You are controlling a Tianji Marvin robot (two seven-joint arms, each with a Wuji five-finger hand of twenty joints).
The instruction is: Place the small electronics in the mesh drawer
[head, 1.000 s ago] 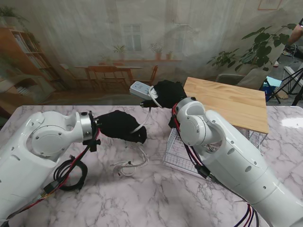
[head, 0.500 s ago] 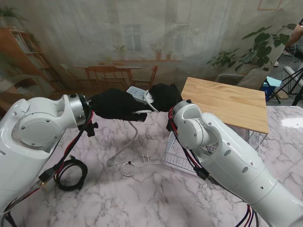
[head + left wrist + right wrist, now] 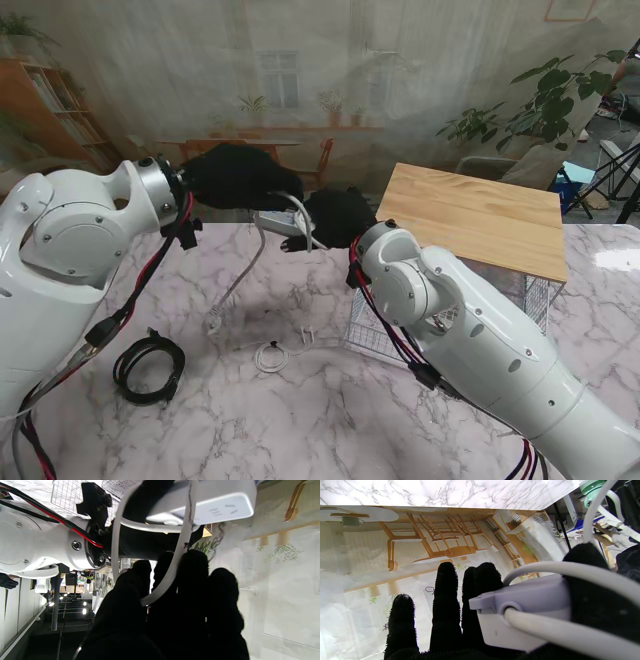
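My right hand [image 3: 340, 215] is shut on a white power strip [image 3: 279, 223], held in the air above the table, near its far edge; its thumb lies over the strip [image 3: 520, 620] and the fingers [image 3: 446, 600] stretch out. My left hand [image 3: 235, 176] is raised beside it on the left, shut on the strip's white cable [image 3: 240, 275]. That cable [image 3: 175, 565] runs across the left fingers [image 3: 195, 600], with the strip [image 3: 205, 505] just past them. The plug end [image 3: 213, 322] hangs down near the table. The mesh drawer [image 3: 372, 325] stands open under a wooden top [image 3: 480, 215], behind my right forearm.
A black coiled cable [image 3: 148, 366] lies on the marble at the near left. A thin white earphone cable [image 3: 272, 353] lies near the drawer's front. My right arm [image 3: 470, 340] covers most of the drawer.
My left hand rose and moved farther from me, drawing the white cable up off the table. My right hand with the strip came slightly lower and toward the left.
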